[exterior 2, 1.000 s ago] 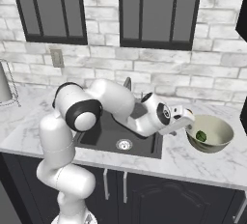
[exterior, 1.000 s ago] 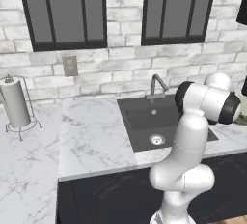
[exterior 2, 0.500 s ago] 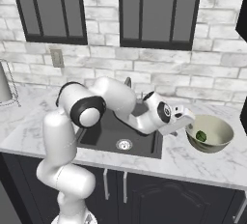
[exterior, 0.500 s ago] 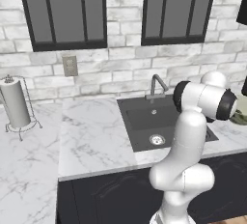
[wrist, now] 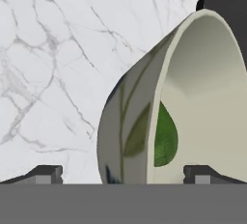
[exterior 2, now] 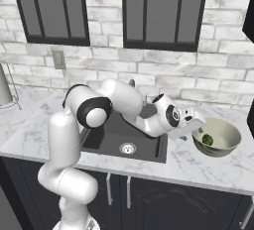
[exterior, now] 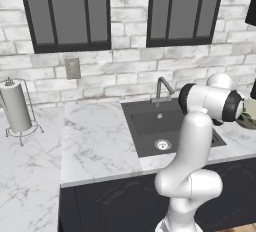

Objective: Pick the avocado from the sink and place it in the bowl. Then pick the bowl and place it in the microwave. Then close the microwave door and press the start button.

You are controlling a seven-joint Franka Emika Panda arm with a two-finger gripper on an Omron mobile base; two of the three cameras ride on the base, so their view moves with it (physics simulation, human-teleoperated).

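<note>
The pale cream-green bowl (exterior 2: 219, 150) stands on the marble counter right of the sink (exterior 2: 106, 136), with the dark green avocado (exterior 2: 207, 139) lying inside it. My gripper (exterior 2: 193, 133) is open at the bowl's left rim, reaching across from over the sink. In the hand view the bowl (wrist: 132, 121) fills the right half, its near wall and rim sitting between my two fingertips (wrist: 46, 174). The avocado (wrist: 165, 138) shows just behind that rim. An edge of the bowl (exterior: 248, 121) peeks out past my arm in the left base view. The microwave and its door are mostly out of view.
The sink (exterior: 150, 122) has a round steel drain (exterior: 162, 145) and a chrome faucet (exterior: 163, 89) at its back. A paper towel holder (exterior: 17, 108) stands at the far left of the counter. A brick wall with dark windows backs the counter.
The hand has edged slightly closer to the bowl's left rim. The jaws stayed open, and the bowl and avocado have not moved.
</note>
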